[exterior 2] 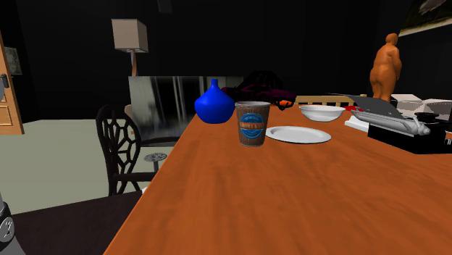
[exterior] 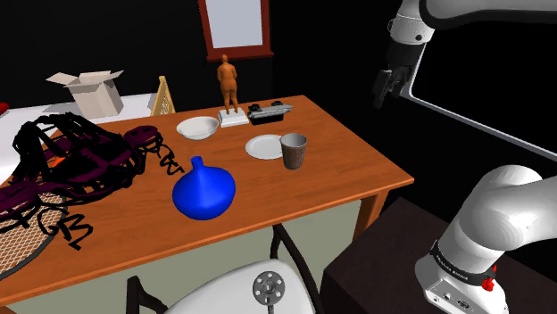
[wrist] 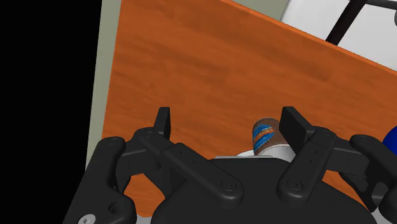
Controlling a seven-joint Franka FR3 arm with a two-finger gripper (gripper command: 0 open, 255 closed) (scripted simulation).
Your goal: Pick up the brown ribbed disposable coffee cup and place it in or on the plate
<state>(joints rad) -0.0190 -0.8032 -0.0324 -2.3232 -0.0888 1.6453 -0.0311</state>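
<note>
- Fingers of the tool stand wide apart and clasp nothing; we read the spread as readiness to straddle a cup.
- In the shoulder view the tool hangs high, out beyond the edge of the worktop, which we judge keeps it clear of the things below until it descends.
- The brown cup with its blue band stands upright on the worktop, well below the tool. In the wrist view it shows close by one finger rather than centred in the gap, so we expect a sideways correction.
- The white plate lies just beside the cup; we cannot tell whether they touch. The carry looks short.
- A white bowl and a blue vase stand near, worth avoiding.
</note>
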